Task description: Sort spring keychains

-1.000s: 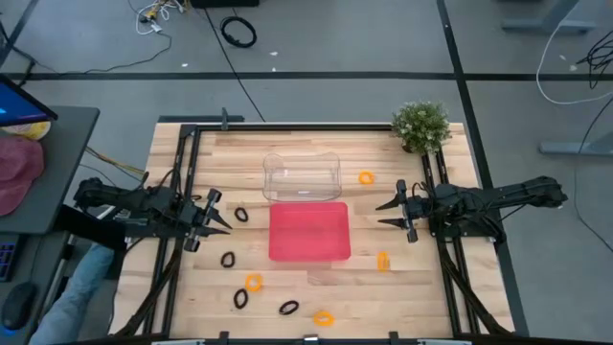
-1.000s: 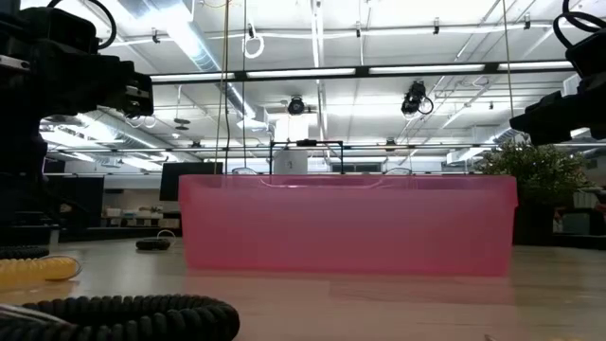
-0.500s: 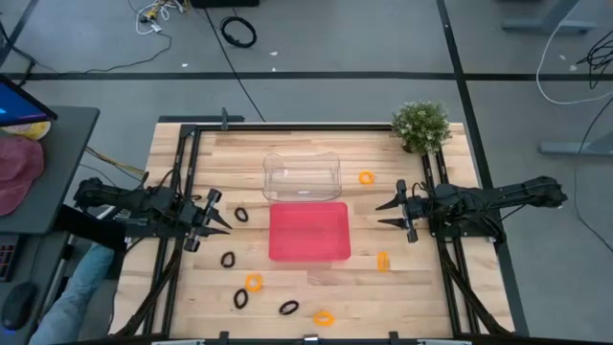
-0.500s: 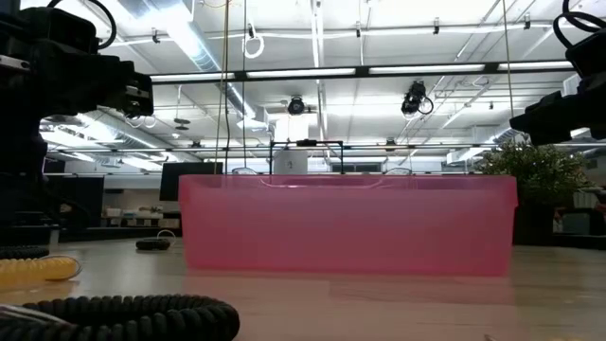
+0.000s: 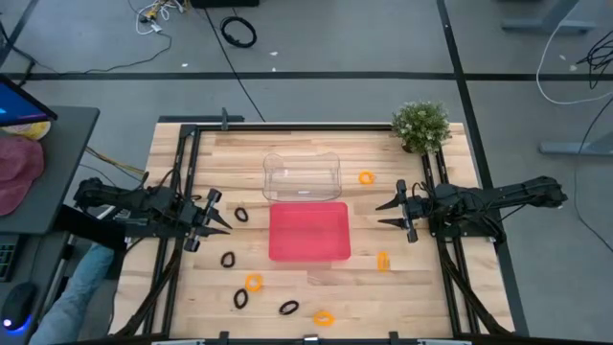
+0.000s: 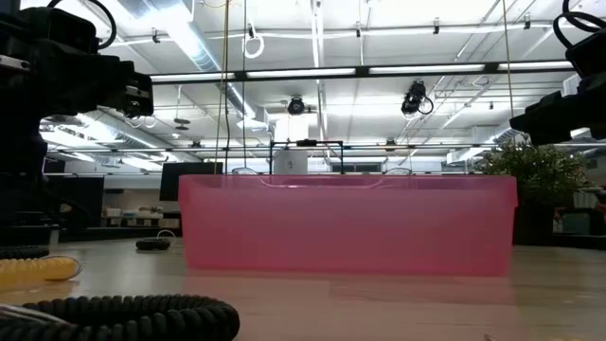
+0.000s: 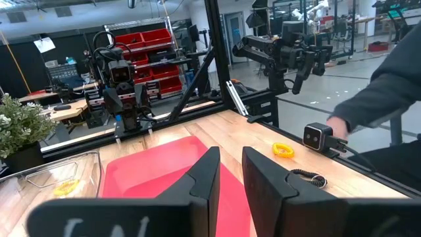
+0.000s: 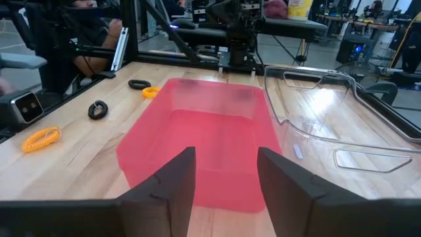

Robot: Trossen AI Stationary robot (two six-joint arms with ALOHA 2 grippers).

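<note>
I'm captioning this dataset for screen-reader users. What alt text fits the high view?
Overhead view of a wooden table with a red plastic tray at centre, a clear plastic tray behind it, and small orange and black coiled keychains scattered on the wood. The left pincer and right pincer hover open at either side, holding nothing.

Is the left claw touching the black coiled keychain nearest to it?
Apart. The high view shows bare wood between the left claw and the black coiled keychain beside its tips.
</note>
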